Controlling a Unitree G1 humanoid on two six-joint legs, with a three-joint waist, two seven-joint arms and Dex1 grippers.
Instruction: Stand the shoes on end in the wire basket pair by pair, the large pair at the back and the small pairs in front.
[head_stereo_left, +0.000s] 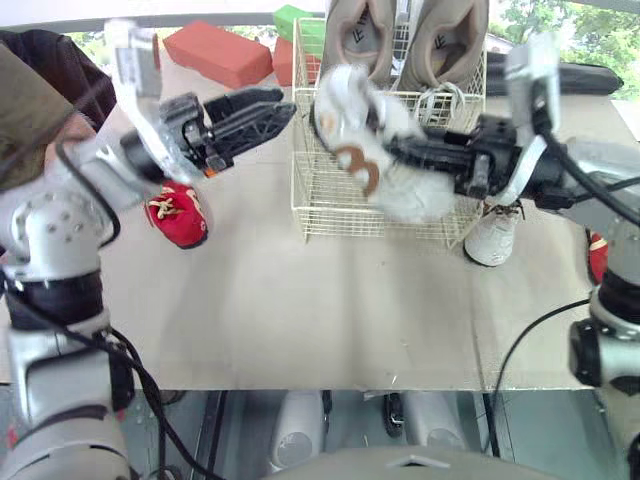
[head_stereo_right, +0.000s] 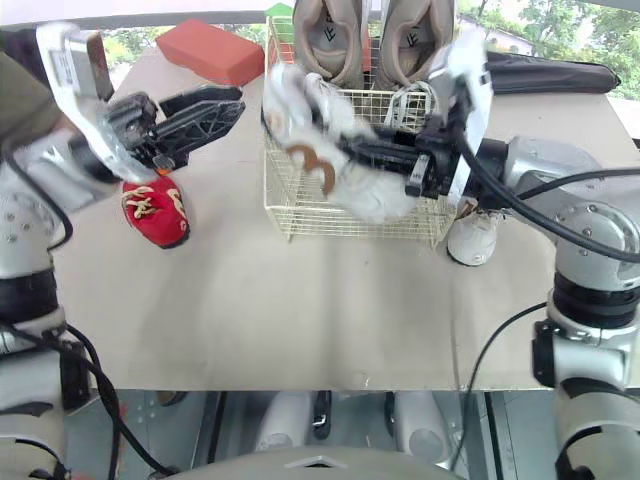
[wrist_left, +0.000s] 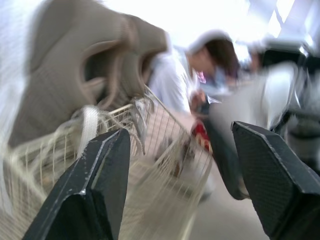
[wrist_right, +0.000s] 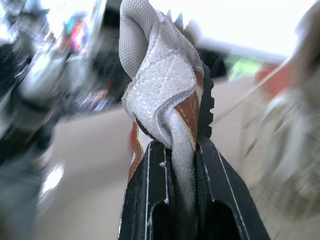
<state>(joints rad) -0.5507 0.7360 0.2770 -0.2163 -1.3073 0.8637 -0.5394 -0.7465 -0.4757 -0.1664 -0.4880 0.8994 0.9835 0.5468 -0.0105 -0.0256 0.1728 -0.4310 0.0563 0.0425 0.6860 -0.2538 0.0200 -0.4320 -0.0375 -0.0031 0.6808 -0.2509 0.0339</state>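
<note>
The cream wire basket (head_stereo_left: 320, 215) stands at the table's middle back. Two large beige shoes (head_stereo_left: 365, 40) stand on end against its rear wall. My right gripper (wrist_right: 172, 150) is shut on the rim of a small white shoe with brown patches (head_stereo_left: 350, 135), holding it in the air over the basket's front left part. A matching white shoe (head_stereo_left: 492, 235) stands on the table just outside the basket's right front corner. A small red shoe (head_stereo_left: 180, 218) lies on the table to the basket's left. My left gripper (head_stereo_left: 285, 112) hovers open above it, empty, pointing at the basket.
A red brick (head_stereo_left: 218, 52) and a green block (head_stereo_left: 290, 18) lie at the back left of the table. Something red (head_stereo_left: 598, 255) shows at the right edge. A dark bag (head_stereo_right: 560, 75) lies at the back right. A person (head_stereo_left: 30, 85) is at the far left.
</note>
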